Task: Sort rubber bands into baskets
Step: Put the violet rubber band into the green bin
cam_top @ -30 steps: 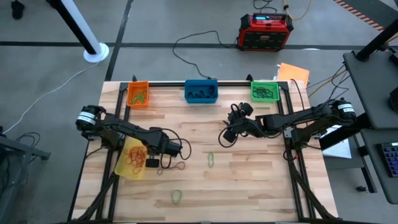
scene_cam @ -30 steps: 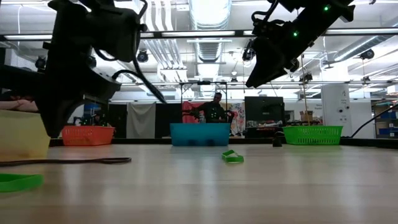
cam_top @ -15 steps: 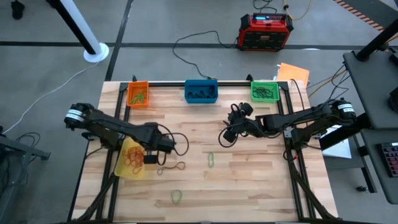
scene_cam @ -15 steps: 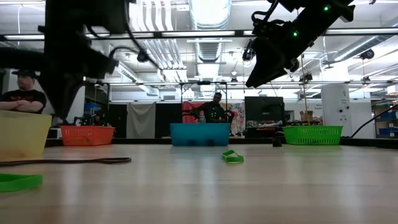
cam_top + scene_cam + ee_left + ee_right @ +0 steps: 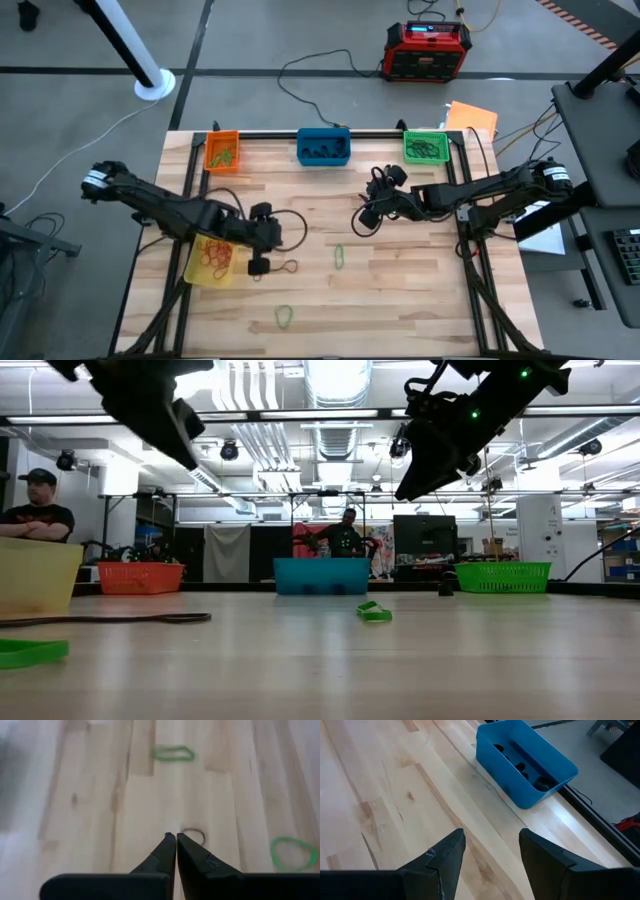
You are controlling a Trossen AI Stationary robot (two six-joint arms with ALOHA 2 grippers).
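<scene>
Two green rubber bands [image 5: 340, 256] lay loose mid-table and toward the near edge; left tool [image 5: 176, 839], pinched shut and empty beside the yellow basket [image 5: 211, 262], looked due to open over one, right tool [image 5: 490, 850] waiting agape.

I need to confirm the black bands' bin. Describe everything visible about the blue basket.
The blue basket is a small rectangular bin of smooth, opaque blue plastic with solid walls and an open top. It stands upright at the table's far edge, midway between the orange basket and the green basket, touching neither. Several small black rubber bands lie inside. No end effector touches it.
</scene>
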